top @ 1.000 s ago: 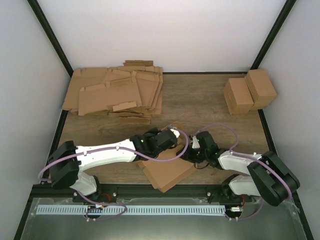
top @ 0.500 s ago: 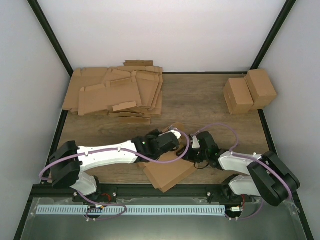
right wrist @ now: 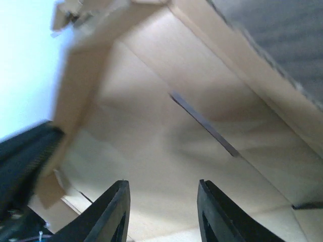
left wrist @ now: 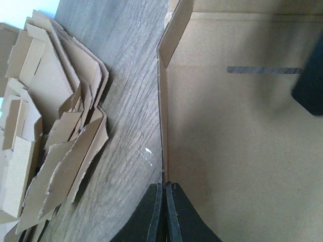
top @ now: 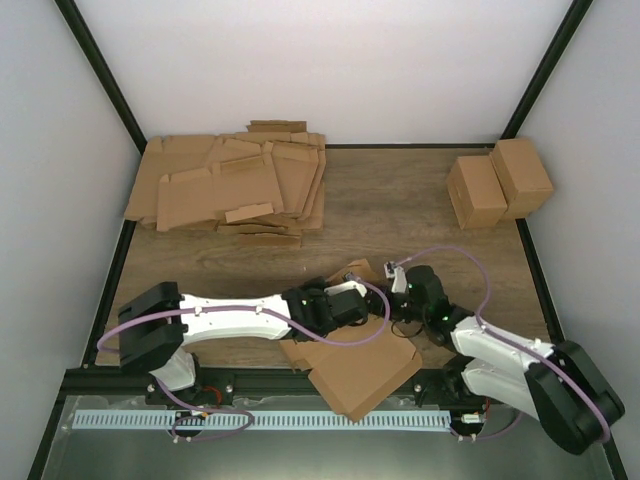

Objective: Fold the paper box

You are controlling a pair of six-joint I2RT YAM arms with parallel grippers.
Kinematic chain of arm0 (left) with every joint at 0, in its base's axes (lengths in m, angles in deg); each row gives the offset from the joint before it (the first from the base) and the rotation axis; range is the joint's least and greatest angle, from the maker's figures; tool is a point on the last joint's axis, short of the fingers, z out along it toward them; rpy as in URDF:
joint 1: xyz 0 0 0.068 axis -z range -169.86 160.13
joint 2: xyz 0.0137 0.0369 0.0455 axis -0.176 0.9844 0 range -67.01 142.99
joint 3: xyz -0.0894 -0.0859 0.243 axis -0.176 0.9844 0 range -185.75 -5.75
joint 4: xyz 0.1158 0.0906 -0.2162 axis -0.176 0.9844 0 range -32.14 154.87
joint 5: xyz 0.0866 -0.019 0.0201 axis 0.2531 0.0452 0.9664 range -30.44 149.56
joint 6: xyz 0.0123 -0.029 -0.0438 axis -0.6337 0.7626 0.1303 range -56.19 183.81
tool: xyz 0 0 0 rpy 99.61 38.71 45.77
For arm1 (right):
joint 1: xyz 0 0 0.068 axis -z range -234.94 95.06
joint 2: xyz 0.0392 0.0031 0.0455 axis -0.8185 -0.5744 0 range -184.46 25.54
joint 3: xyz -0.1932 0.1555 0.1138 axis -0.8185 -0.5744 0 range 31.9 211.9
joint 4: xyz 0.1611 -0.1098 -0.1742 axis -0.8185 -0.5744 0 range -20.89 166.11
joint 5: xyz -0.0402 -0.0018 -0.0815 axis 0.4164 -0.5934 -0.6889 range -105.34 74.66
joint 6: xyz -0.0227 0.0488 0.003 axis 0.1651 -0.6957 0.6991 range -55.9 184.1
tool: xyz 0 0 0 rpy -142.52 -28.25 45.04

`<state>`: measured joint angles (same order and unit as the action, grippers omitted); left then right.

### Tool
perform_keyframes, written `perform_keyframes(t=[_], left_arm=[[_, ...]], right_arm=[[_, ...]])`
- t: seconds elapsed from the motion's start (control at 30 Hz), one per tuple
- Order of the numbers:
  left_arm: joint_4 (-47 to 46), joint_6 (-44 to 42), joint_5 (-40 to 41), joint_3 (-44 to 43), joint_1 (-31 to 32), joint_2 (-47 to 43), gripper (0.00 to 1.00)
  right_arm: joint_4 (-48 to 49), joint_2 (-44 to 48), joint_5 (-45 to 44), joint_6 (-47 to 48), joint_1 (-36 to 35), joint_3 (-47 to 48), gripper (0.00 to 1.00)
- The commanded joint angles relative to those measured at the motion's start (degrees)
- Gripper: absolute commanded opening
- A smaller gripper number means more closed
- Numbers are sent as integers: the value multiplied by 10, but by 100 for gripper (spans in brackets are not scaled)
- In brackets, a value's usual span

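Note:
The paper box (top: 362, 368) is a brown cardboard piece lying tilted at the table's near edge, partly over it, with a flap (top: 352, 270) raised at its far end. My left gripper (top: 352, 300) is shut on the box's upright side wall (left wrist: 164, 131), the thin edge pinched between its fingertips (left wrist: 165, 185). My right gripper (top: 402, 312) is open just right of it. In the right wrist view its fingers (right wrist: 118, 201) stand apart over the box's inner panel (right wrist: 166, 151), which has a thin slot (right wrist: 204, 123).
A heap of flat die-cut cardboard sheets (top: 232, 188) lies at the back left; it also shows in the left wrist view (left wrist: 50, 126). Two small blocky cartons (top: 498, 182) stand at the back right. The black frame rail (top: 300, 380) runs along the near edge.
The left gripper and the box have shifted toward the near edge, the box also slightly right. The box now hangs further over the front rail. The right arm has stretched out lower.

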<state>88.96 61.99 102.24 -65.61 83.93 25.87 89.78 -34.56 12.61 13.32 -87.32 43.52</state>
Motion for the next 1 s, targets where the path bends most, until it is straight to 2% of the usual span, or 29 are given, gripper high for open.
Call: perform_keyframes(t=[0.0, 0.13, 0.27, 0.4, 0.8, 0.97], left_arm=[[23, 14, 38, -2, 11, 12, 4], [23, 14, 43, -7, 16, 9, 4], [19, 13, 48, -7, 20, 4, 4], [15, 13, 51, -10, 27, -1, 4], [20, 5, 58, -32, 39, -9, 4], [20, 4, 55, -41, 47, -6, 4]], right_arm=[[31, 63, -39, -58, 2, 8, 40], [39, 88, -64, -117, 2, 13, 44], [23, 76, -75, -174, 3, 42, 44], [46, 62, -62, -218, 3, 57, 46], [89, -41, -5, -241, 2, 117, 46], [74, -55, -2, -240, 2, 130, 44]])
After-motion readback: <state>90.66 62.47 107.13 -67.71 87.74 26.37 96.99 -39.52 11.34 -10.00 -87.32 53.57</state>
